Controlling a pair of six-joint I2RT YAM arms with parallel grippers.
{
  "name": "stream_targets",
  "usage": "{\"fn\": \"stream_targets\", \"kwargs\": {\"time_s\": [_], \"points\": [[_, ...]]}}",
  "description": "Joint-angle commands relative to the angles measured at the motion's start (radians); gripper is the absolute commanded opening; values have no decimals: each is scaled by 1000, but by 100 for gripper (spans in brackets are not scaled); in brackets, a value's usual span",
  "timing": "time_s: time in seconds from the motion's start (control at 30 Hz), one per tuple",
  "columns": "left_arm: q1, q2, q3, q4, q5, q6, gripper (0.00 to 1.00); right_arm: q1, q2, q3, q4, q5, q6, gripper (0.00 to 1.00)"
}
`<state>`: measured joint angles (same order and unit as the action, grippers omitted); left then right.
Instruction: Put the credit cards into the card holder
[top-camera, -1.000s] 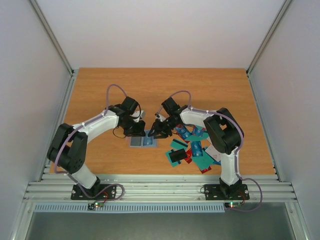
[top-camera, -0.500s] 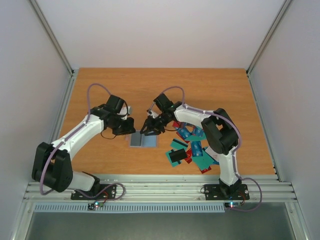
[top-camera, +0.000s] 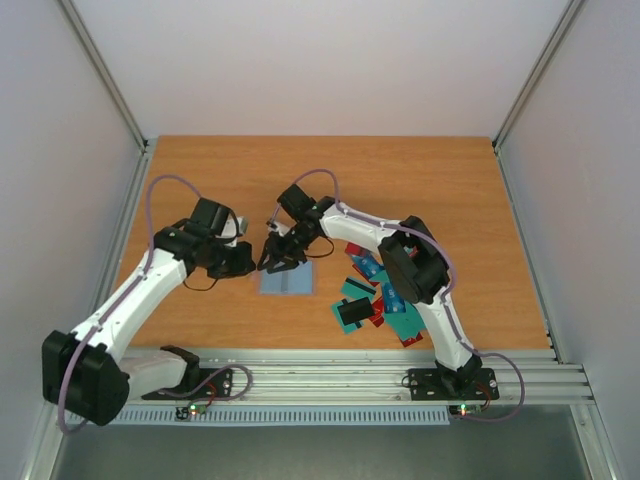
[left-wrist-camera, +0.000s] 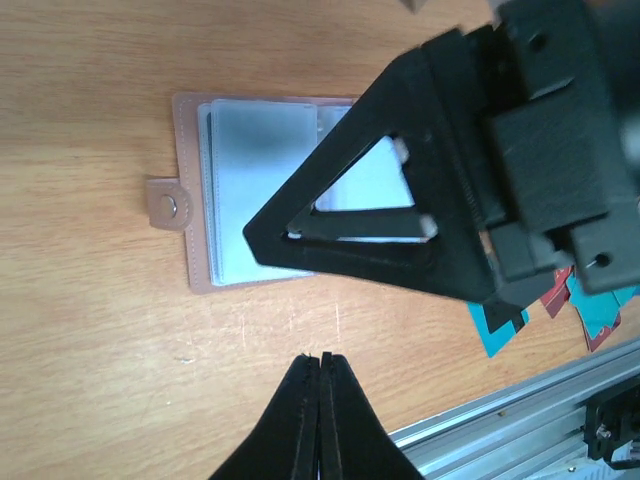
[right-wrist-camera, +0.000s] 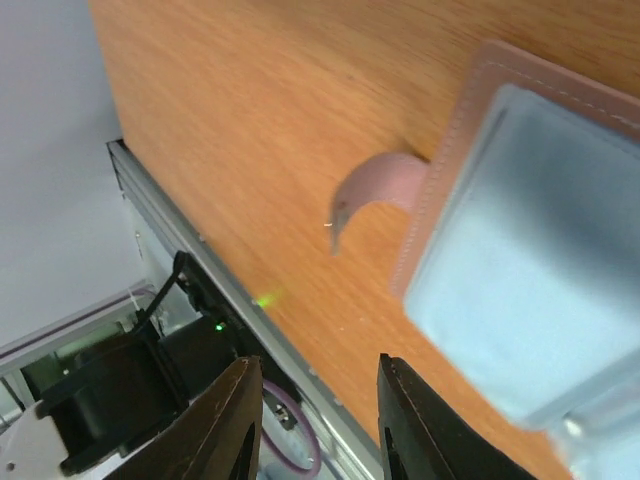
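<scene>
Card holder (left-wrist-camera: 255, 190) lies unfolded on the worktop (top-camera: 420, 190), clear pockets up, both pincers at its left end.
The left pincer (left-wrist-camera: 320, 362) is pressed together with nothing in it, just beside the holder. The right pincer (right-wrist-camera: 318, 365) is spread partway, with nothing visible between its fingers, poised over the holder's tab end. The credit cards (top-camera: 385, 300) lie heaped on the worktop by the right arm, apart from the holder.
</scene>
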<state>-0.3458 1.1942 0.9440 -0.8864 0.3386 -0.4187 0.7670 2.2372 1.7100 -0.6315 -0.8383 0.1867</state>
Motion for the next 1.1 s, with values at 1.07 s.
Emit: {"fn": "stream_targets", "kwargs": {"time_s": [1.07], "points": [[-448, 290, 118, 310, 143, -262, 19, -493, -909, -806, -446, 545, -16, 47]]}}
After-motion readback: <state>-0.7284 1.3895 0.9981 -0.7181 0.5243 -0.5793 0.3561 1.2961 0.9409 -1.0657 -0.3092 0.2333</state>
